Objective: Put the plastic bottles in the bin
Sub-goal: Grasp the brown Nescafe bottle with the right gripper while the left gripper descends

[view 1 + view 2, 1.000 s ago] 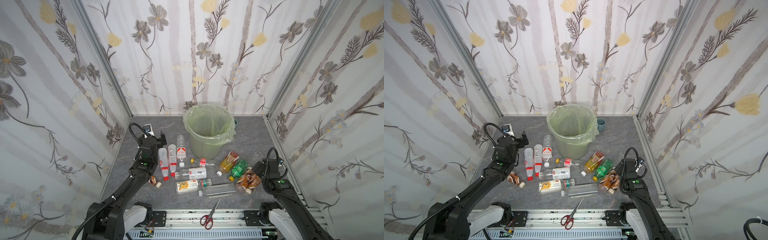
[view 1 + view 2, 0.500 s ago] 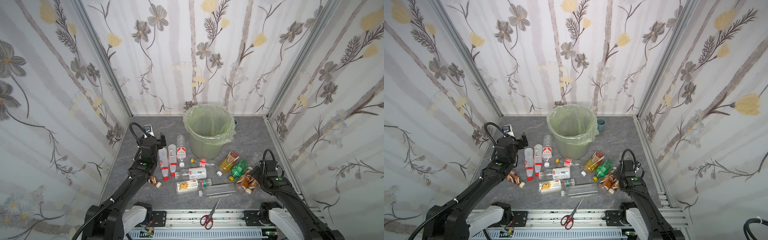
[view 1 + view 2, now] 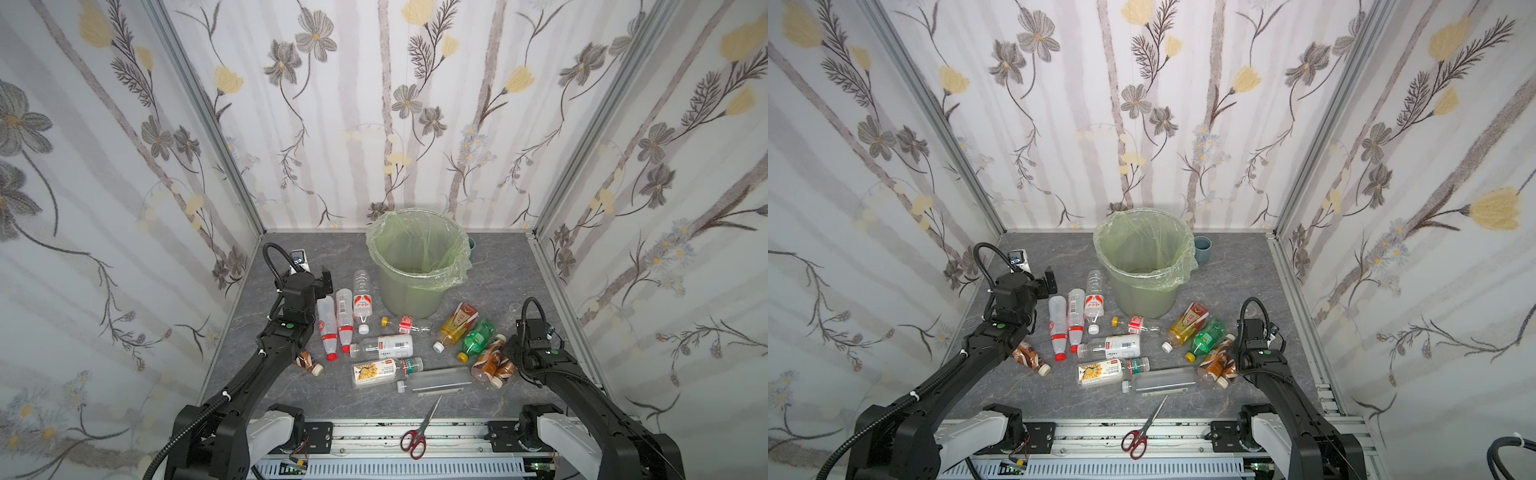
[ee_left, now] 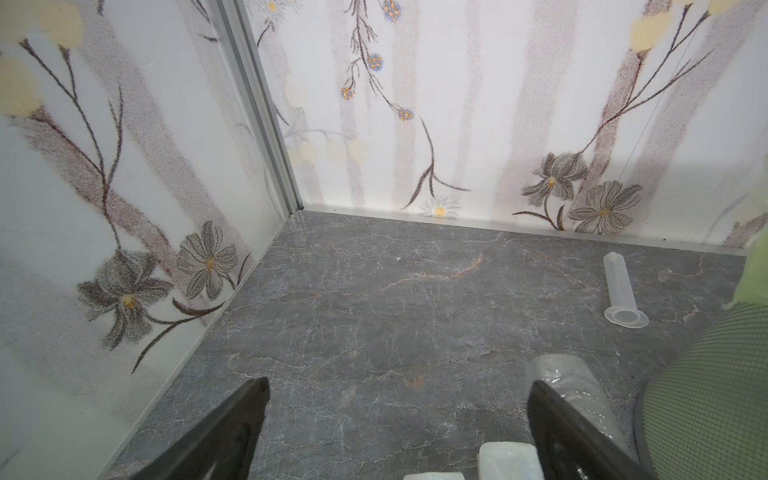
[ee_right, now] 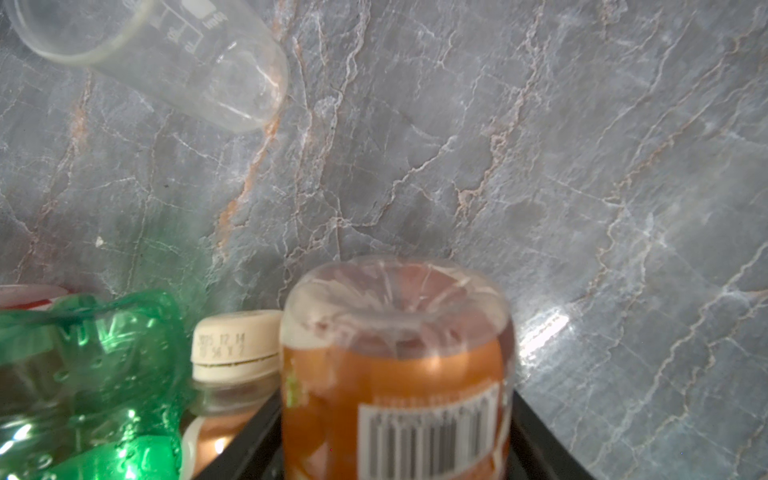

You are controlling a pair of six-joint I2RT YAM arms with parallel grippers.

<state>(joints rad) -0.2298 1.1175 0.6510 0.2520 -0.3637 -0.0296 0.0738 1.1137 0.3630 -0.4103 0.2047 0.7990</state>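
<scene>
Both top views: bin (image 3: 409,291) standing rear-centre on worktop (image 3: 1237,282), plastic bottles (image 3: 382,345) lying in front of it.
L wrist: left tool (image 4: 399,382) gaping wide, one finger beside clear bottle (image 4: 565,374).
R wrist: right tool (image 5: 397,399) pinching brown-labelled bottle (image 5: 395,374), next to green bottle (image 5: 83,374).

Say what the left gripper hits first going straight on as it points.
Likely nothing: ahead of the left gripper, between its open fingers, lies only bare tabletop, then the back wall. The clear bottle sits beside one finger, off the line.
</scene>
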